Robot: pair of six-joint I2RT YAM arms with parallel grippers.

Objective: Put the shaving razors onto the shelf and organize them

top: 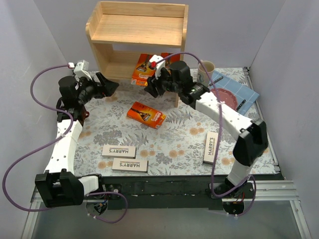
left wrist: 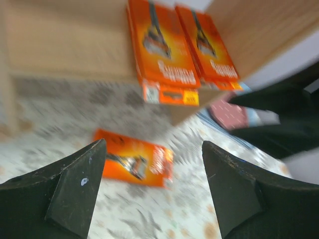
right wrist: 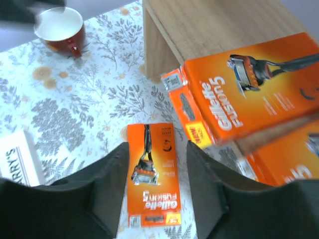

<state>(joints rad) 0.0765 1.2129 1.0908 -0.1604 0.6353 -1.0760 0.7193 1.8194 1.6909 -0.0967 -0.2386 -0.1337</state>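
Nearest, three HARRY'S boxes (top: 119, 151) (top: 130, 165) (top: 211, 147) and one orange pack (top: 146, 114) lie unshelved; two orange packs (left wrist: 162, 50) (left wrist: 207, 47) occupy the shelf (top: 137, 30). We find left gripper (left wrist: 153, 143) and right gripper (right wrist: 158, 146) agape, empty.

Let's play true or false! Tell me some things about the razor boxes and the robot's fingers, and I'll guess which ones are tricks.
1. Two orange packs lie on the lower tier of the shelf. True.
2. All three white HARRY'S boxes are on the shelf. False: all three lie on the table.
3. A third orange pack lies flat on the table. True.
4. The right fingers are gripping that pack. False: they are open and hold nothing, and the pack lies apart from them.
5. The left fingers are open with nothing between them. True.
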